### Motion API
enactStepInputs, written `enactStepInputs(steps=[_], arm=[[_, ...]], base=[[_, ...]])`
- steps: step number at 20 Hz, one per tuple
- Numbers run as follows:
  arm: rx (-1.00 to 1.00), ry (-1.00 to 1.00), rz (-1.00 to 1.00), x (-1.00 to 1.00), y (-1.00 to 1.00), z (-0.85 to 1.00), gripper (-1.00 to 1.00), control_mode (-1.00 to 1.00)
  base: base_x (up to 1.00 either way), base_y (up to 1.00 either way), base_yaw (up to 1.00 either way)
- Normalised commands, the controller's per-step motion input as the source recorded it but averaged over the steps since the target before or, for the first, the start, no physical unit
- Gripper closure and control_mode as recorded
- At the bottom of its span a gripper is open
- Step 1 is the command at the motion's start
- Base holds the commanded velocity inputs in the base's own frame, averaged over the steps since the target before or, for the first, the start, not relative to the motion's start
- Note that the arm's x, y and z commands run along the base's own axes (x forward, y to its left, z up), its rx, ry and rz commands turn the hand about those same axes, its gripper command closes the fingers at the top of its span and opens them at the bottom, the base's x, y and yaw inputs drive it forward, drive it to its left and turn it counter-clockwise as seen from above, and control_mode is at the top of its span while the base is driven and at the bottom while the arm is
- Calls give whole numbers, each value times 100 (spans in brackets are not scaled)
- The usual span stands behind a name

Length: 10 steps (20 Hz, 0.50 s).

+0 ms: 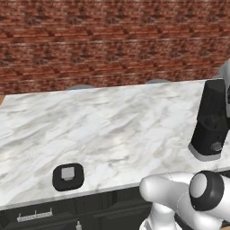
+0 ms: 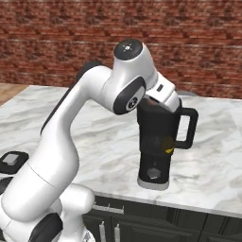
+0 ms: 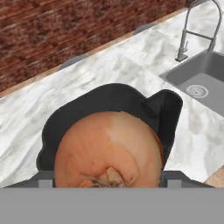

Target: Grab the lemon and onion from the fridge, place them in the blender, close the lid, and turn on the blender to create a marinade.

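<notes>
My gripper (image 3: 109, 177) is shut on the onion (image 3: 109, 148), a reddish-brown ball held right over the open top of the black blender (image 3: 109, 94). From the right base view, the hand (image 2: 160, 100) sits on the blender's (image 2: 158, 142) rim, and a yellow patch, the lemon (image 2: 168, 147), shows through the jar's side. The blender (image 1: 210, 119) stands at the counter's right end in the left base view. Near the front edge the lid (image 1: 68, 176) lies flat, also at the far left (image 2: 12, 160). The fridge is out of view.
A marble counter (image 1: 103, 126) runs in front of a brick wall (image 1: 112, 40). A sink (image 3: 199, 81) with a tall faucet (image 3: 192, 30) lies beyond the blender. Dark cabinets (image 2: 156, 220) sit under the counter edge.
</notes>
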Motion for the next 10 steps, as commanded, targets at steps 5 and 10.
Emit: enactStepInputs(steps=[5,10], arm=[[-1,15,3,54,-18,-67,100,-100],[0,11,3,44,-3,-66,100,-100]], base=[[0,0,0],[0,0,0]])
